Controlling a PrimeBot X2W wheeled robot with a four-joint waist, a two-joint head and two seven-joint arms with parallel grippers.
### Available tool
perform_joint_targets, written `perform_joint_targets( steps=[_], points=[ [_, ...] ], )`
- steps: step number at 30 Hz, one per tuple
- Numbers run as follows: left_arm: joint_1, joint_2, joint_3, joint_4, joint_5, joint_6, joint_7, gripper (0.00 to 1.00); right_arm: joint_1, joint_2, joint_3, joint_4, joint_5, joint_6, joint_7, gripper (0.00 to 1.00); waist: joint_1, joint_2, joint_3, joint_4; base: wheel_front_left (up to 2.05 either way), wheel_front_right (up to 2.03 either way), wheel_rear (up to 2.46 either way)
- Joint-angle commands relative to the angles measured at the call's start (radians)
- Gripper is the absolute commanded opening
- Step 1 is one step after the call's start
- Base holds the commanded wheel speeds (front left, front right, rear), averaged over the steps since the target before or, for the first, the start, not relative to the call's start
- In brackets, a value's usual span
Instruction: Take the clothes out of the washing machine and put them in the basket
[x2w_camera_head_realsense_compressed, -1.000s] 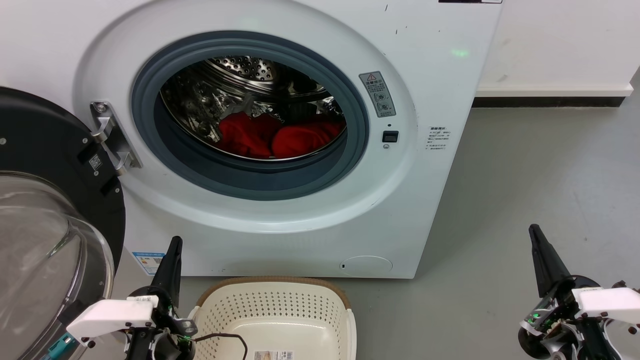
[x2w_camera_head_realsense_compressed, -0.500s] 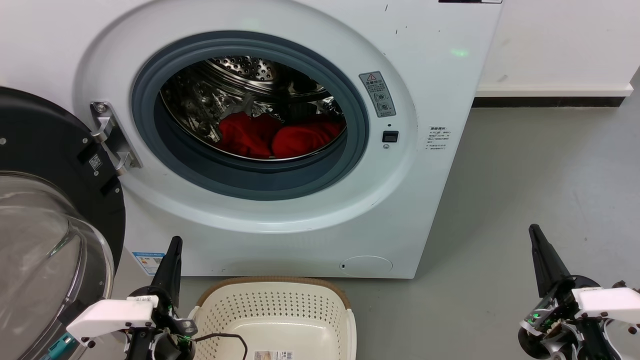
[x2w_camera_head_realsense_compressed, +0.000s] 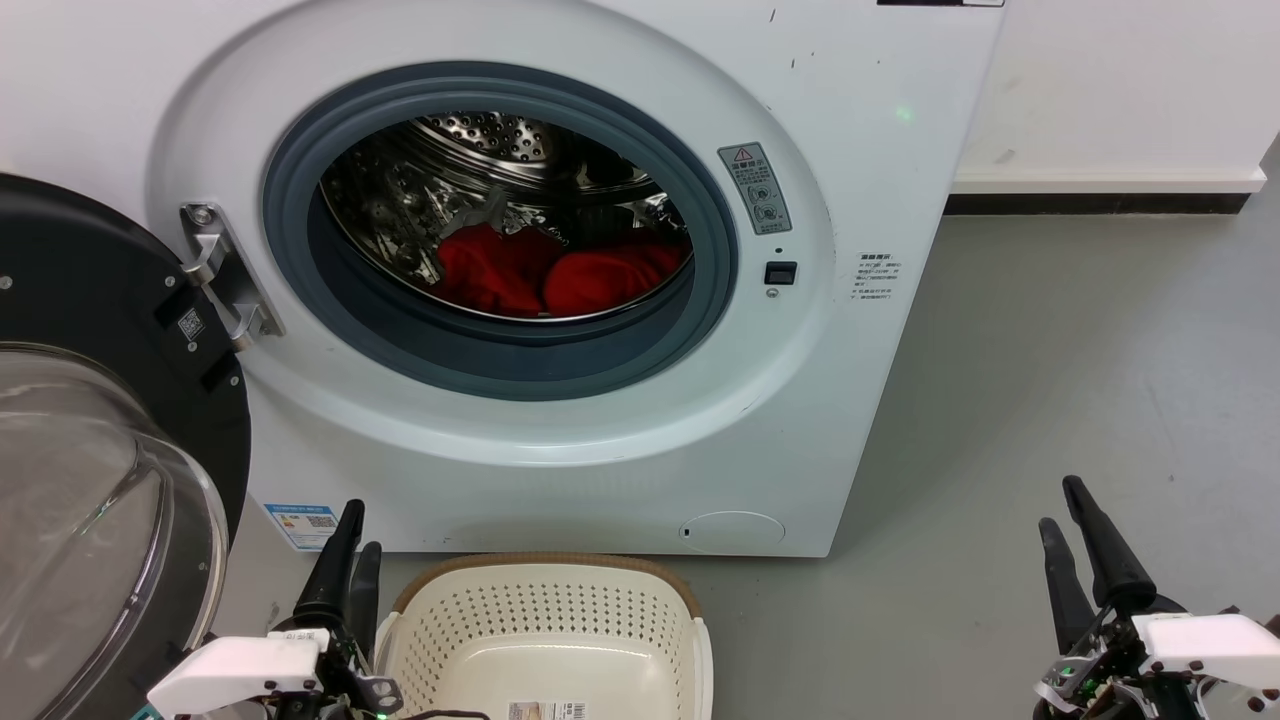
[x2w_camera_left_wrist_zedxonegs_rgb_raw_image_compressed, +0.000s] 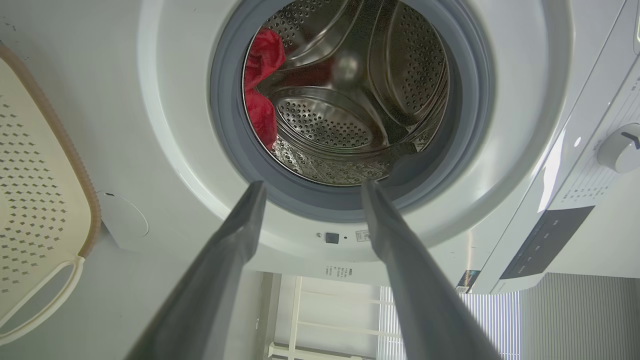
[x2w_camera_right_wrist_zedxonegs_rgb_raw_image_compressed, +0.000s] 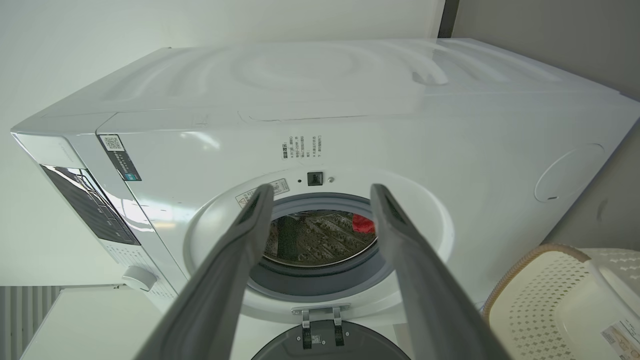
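**Both claws empty, the reach into the drum not yet begun**

The left gripper (x2w_camera_head_realsense_compressed: 360, 528) sits low at the robot's left. Its two dark fingers are parted, with nothing between them, and they point up toward the machine. The right gripper (x2w_camera_head_realsense_compressed: 1060, 503) is in the same state well off to the robot's right: fingers spread, holding nothing, above bare grey floor (x2w_camera_head_realsense_compressed: 1050, 340).

Just beside the left gripper stands the basket (x2w_camera_head_realsense_compressed: 545, 562), cream plastic with a brown rim. It is pushed up near the foot of the washing machine (x2w_camera_head_realsense_compressed: 600, 480), and what I can see of its inside is empty. The black-framed glass door (x2w_camera_head_realsense_compressed: 90, 470) hangs wide open on the robot's left, so the grey rubber porthole (x2w_camera_head_realsense_compressed: 520, 362) is unobstructed. The clothes (x2w_camera_head_realsense_compressed: 560, 275) lie inside as two bright red mounds at the bottom of the steel drum (x2w_camera_head_realsense_compressed: 480, 140), set back behind the rubber lip.

I judge this to be the very start of the job, with the first garment yet to be fetched. The next move calls for one arm to rise, pass over the rubber lip and go down into the drum. The fingers should stay apart until they straddle a fold of red fabric. The left arm has the door close at its side, so the right may have the freer path.
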Motion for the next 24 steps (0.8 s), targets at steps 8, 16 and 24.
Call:
perform_joint_targets(
  steps=[8, 16, 24],
  points=[
    [-0.001, 0.002, -0.005, -0.05, 0.037, -0.001, -0.049, 1.0, -0.001, 0.0, 0.008, -0.036, -0.024, 0.0, -0.049, 1.0, 0.0, 0.0, 0.001, -0.001, 0.0, 0.0, 0.0],
    [0.005, 0.002, 0.022, -0.047, 0.13, -0.001, -0.085, 1.0, -0.001, -0.001, -0.029, -0.04, -0.161, 0.0, -0.085, 1.0, 0.0, 0.0, 0.001, -0.001, 0.0, 0.0, 0.0],
    [0.011, 0.002, 0.068, -0.076, 0.263, -0.001, -0.118, 1.0, -0.001, -0.001, -0.045, -0.103, -0.371, 0.0, -0.119, 1.0, 0.0, 0.0, 0.002, -0.002, 0.0, 0.0, 0.0]
  ],
)
